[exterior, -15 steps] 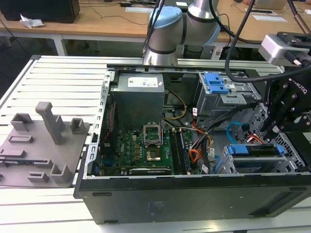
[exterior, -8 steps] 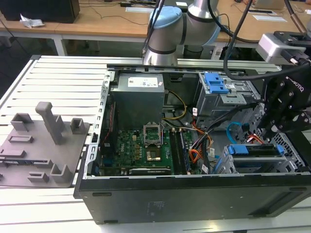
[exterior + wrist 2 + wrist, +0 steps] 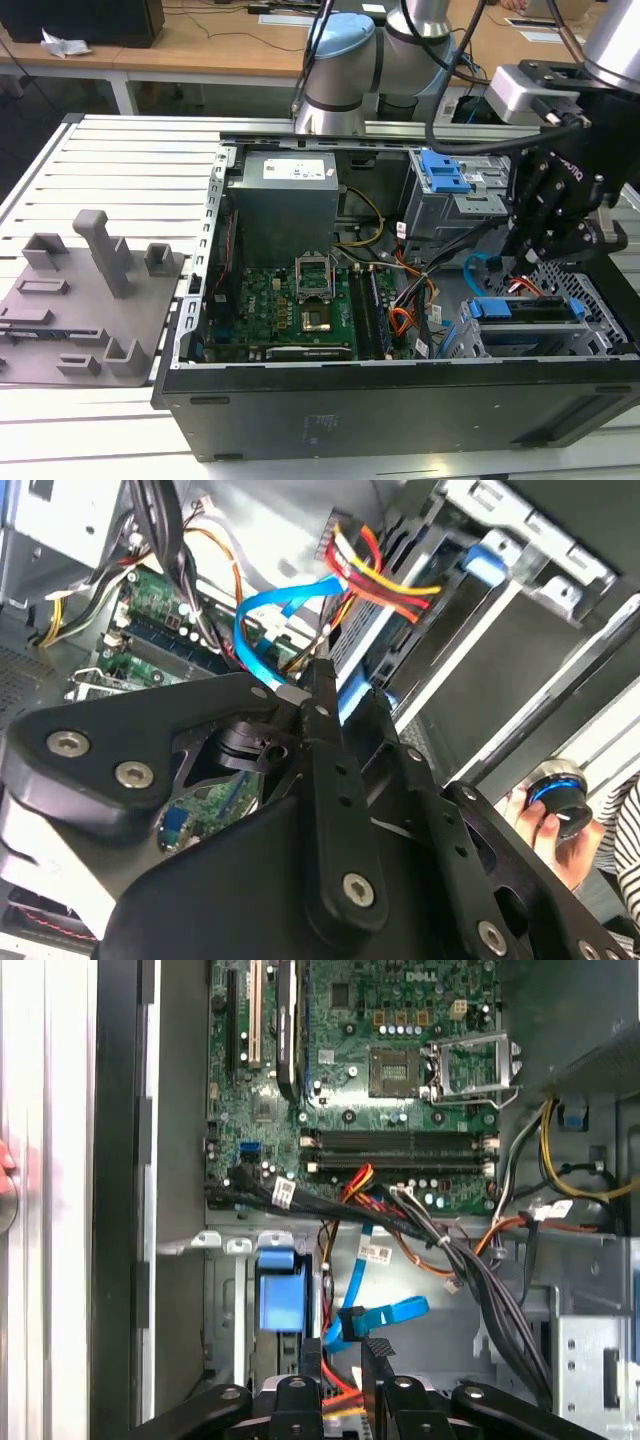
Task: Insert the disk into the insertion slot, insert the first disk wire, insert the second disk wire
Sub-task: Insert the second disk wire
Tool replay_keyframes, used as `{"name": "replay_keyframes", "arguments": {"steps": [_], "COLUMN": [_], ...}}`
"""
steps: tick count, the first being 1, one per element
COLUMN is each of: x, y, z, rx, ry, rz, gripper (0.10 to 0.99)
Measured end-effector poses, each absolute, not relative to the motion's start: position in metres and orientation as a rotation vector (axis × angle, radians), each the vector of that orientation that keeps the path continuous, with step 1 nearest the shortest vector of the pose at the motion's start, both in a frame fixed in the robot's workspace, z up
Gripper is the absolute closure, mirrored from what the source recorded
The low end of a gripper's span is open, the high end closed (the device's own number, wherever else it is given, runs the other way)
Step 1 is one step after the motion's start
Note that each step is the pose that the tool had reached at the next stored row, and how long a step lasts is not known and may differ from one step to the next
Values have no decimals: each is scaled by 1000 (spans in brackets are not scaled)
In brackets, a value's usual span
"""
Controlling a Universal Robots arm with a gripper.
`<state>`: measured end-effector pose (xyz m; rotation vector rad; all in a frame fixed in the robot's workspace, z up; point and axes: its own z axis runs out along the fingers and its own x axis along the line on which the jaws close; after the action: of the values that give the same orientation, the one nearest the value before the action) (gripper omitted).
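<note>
My tool (image 3: 345,1352) is part open near the blue disk wire's black plug, just above the disk (image 3: 525,310) seated in the insertion slot (image 3: 592,296).

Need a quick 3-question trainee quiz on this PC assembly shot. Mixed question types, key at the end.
1. True or false: a cooler covers the processor socket on the green motherboard.
2. In the first wrist view, which is nearest the black gripper?
A) the flat bright blue cable with a black connector
B) the long memory slots
C) the yellow wire bundle
3. In the exterior view, over which end of the open black computer case does the gripper hang?

Key:
1. False, the socket is bare.
2. A.
3. The exterior view's right, by the grey perforated drive cage.
</note>
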<state>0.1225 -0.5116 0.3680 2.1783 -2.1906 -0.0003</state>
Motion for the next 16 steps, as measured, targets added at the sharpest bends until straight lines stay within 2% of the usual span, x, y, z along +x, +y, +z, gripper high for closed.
{"name": "replay_keyframes", "arguments": {"steps": [16], "x": [113], "y": [-506], "z": [360], "rx": [2242], "ry": [-2120], "rz": [7], "gripper": [784]}}
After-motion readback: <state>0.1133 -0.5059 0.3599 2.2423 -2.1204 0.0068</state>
